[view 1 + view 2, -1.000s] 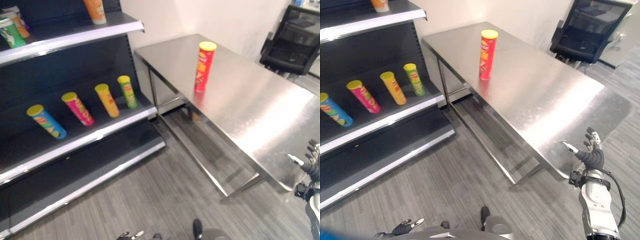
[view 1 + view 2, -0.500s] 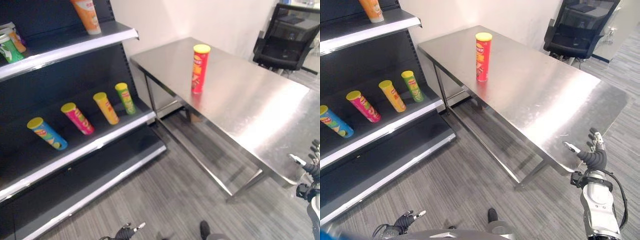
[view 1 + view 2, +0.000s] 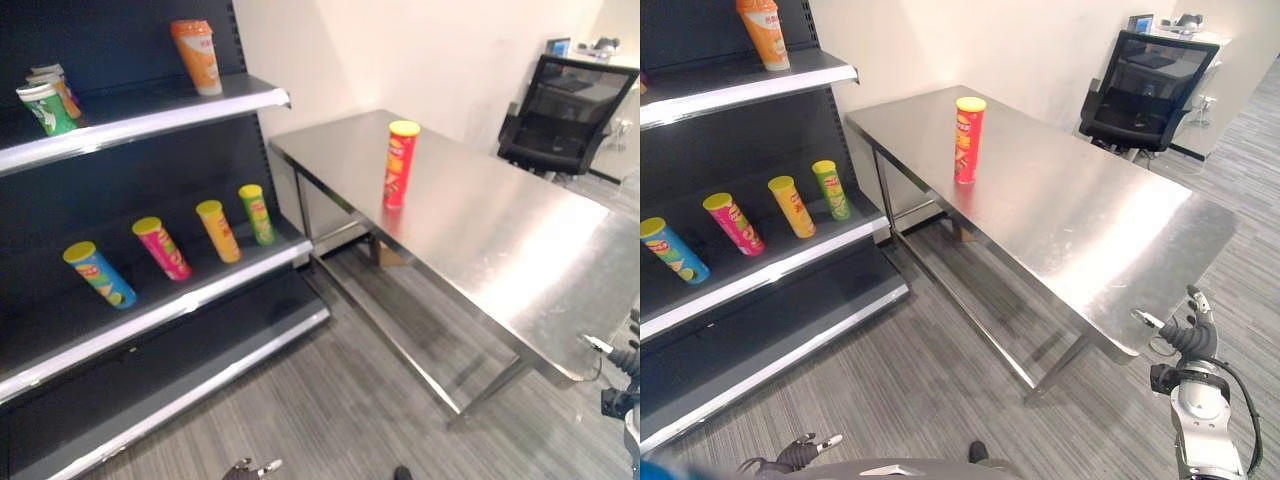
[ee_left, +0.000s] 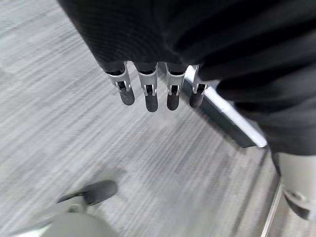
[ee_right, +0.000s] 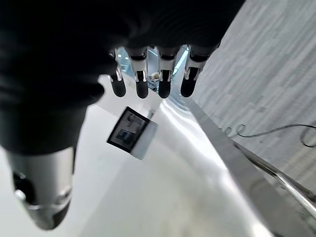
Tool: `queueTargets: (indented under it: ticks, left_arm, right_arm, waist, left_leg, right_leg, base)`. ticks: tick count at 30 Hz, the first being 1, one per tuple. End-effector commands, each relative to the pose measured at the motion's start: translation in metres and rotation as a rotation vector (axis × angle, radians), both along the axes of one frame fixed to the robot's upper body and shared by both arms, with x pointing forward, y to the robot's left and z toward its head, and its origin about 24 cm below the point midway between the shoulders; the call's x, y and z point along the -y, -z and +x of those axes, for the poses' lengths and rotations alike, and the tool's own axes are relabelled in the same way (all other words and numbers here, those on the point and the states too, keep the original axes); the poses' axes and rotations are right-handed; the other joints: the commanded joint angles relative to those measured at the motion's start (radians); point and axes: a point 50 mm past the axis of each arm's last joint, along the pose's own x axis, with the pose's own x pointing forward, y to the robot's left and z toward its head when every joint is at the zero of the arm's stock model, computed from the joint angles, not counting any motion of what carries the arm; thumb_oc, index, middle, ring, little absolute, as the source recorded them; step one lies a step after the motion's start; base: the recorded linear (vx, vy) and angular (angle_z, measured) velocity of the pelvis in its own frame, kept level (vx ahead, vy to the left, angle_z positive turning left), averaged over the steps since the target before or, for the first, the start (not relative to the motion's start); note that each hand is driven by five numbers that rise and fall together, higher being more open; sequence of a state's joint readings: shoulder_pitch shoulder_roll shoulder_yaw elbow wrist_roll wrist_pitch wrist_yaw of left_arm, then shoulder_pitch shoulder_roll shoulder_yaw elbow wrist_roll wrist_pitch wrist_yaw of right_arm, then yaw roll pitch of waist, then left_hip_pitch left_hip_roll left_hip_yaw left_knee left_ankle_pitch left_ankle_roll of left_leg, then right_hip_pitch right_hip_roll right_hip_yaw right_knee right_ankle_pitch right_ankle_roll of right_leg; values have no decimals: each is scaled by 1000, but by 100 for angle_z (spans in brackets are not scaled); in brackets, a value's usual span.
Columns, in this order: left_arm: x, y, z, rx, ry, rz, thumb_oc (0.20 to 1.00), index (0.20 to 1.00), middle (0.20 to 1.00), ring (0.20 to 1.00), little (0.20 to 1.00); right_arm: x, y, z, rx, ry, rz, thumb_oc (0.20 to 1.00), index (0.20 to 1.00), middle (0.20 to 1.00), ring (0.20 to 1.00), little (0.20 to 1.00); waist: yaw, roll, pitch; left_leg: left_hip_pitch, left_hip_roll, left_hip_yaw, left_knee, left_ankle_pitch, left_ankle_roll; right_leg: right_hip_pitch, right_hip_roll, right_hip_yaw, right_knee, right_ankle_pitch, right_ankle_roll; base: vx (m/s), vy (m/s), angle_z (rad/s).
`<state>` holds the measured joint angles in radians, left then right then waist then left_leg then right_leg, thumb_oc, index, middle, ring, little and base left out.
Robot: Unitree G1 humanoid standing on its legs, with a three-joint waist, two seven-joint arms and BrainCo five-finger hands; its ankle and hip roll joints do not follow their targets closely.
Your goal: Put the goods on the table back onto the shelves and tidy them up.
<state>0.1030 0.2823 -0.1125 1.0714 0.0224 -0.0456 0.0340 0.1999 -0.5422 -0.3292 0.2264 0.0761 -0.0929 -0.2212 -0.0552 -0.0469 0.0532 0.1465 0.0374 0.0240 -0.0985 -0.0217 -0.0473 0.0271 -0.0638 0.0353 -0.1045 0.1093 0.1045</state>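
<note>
A tall red cylindrical crisp can with a yellow lid (image 3: 968,139) stands upright on the polished stainless-steel worktop (image 3: 1090,230), toward the worktop's far edge and near the corner closest to the black metal shelving unit (image 3: 150,105), where it waits to be returned to the shelves. The robot's right hand (image 3: 1190,336) hangs off the worktop's near corner, well apart from the can, its fingers (image 5: 141,88) straight and relaxed and grasping nothing; the left hand (image 3: 800,455), low over the grey striped floor (image 3: 920,370), is likewise released, fingers (image 4: 150,101) extended and empty. The likely trouble from here is the can's shape: tall, narrow and smooth-sided, it looks easy to tip with a glancing touch, and on the slick worktop it could then roll toward an edge. A reach from this far off also risks clipping the worktop's rim. On the shelving unit's middle shelf four similar cans — blue (image 3: 97,273), pink (image 3: 161,247), yellow-orange (image 3: 218,230) and green (image 3: 256,213) — lean back in a row, leaving little room beside the green one, so a careless placement could knock its neighbours. An orange can (image 3: 197,57) stands on the upper shelf, and a black office chair (image 3: 1145,90) sits beyond the worktop.
</note>
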Motion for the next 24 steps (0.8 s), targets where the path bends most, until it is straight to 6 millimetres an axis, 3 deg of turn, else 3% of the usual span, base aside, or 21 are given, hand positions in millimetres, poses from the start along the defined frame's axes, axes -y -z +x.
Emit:
queueTargets:
  ticks: [1, 10, 13, 14, 15, 16, 18, 19, 21, 22, 24]
  left_arm:
    - [-6, -5, 20, 41, 44, 29, 1000, 1000, 1000, 1000, 1000]
    - [-9, -5, 14, 28, 20, 23, 1000, 1000, 1000, 1000, 1000]
    - [-12, -9, 19, 77, -38, 1, 1000, 1000, 1000, 1000, 1000]
    - [-12, -9, 19, 77, -38, 1, 1000, 1000, 1000, 1000, 1000]
    - [-12, -9, 15, 98, -118, -37, 1000, 1000, 1000, 1000, 1000]
    - [-12, -9, 15, 98, -118, -38, 1000, 1000, 1000, 1000, 1000]
    - [-10, -4, 2, 68, -166, -55, 1000, 1000, 1000, 1000, 1000]
    - [-11, -2, -4, 49, -182, -51, 1000, 1000, 1000, 1000, 1000]
    - [-10, -1, -7, 40, -190, -51, 1000, 1000, 1000, 1000, 1000]
    - [-11, 1, -15, 22, -202, -44, 1000, 1000, 1000, 1000, 1000]
    - [-11, 4, -28, -21, -218, -38, 1000, 1000, 1000, 1000, 1000]
  right_arm:
    - [16, -70, 17, 207, -19, -215, 1000, 1000, 1000, 1000, 1000]
    - [11, -120, 26, 333, -89, -367, 1000, 1000, 1000, 1000, 1000]
    - [-1, -141, 32, 428, -153, -384, 1000, 1000, 1000, 1000, 1000]
    - [-1, -141, 33, 429, -153, -383, 1000, 1000, 1000, 1000, 1000]
    - [-5, -159, 33, 500, -175, -413, 1000, 1000, 1000, 1000, 1000]
    - [-5, -159, 33, 500, -175, -413, 1000, 1000, 1000, 1000, 1000]
    - [-9, -166, 32, 532, -186, -427, 1000, 1000, 1000, 1000, 1000]
    - [-12, -172, 32, 566, -194, -431, 1000, 1000, 1000, 1000, 1000]
    - [-15, -177, 34, 598, -201, -435, 1000, 1000, 1000, 1000, 1000]
    - [-16, -182, 34, 617, -191, -448, 1000, 1000, 1000, 1000, 1000]
    - [-20, -183, 34, 641, -197, -438, 1000, 1000, 1000, 1000, 1000]
  waist:
    - [10, 14, 30]
    - [26, 3, 32]
    - [40, -18, 82]
    - [39, -17, 80]
    - [74, -41, 146]
    - [70, -41, 144]
    - [88, -45, 138]
    - [101, -45, 144]
    - [109, -44, 147]
    - [120, -37, 147]
    - [138, -24, 125]
  left_leg:
    - [-18, 9, 61, 16, -52, -6]
    - [-20, 28, 51, 41, -57, -15]
    - [-125, 21, 15, 232, -97, -22]
    - [-130, 22, 14, 239, -101, -22]
    - [-283, -25, -96, 412, -77, -28]
    - [-288, -26, -100, 416, -79, -28]
    - [-334, -32, -134, 345, -63, -22]
    - [-385, -26, -147, 311, -7, -29]
    - [-420, -10, -148, 267, 27, -35]
    - [-480, 31, -126, 146, 56, -48]
    - [-463, 67, -65, 42, 90, -63]
  right_leg:
    - [35, 11, -76, 73, -177, 16]
    - [36, 29, -70, 87, -194, 4]
    - [1, 37, -54, 139, -211, -18]
    - [-1, 37, -55, 141, -211, -17]
    - [-9, 39, -47, 160, -220, -37]
    - [-10, 38, -50, 160, -222, -37]
    - [5, 35, -45, 150, -232, -30]
    - [16, 34, -43, 144, -244, -28]
    - [26, 32, -38, 138, -258, -28]
    - [63, 28, -27, 125, -289, -25]
    - [112, 16, -10, 110, -309, -11]
  base:
    - [9, -34, -2]
    - [-2, -52, -1]
    - [-76, -95, -1]
    - [-131, -148, 3]
    - [-70, -101, 0]
    - [10, -101, 4]
    - [212, 23, 5]
    - [246, 63, -21]
    - [235, 73, -68]
    - [390, 116, -71]
    - [556, 209, 30]
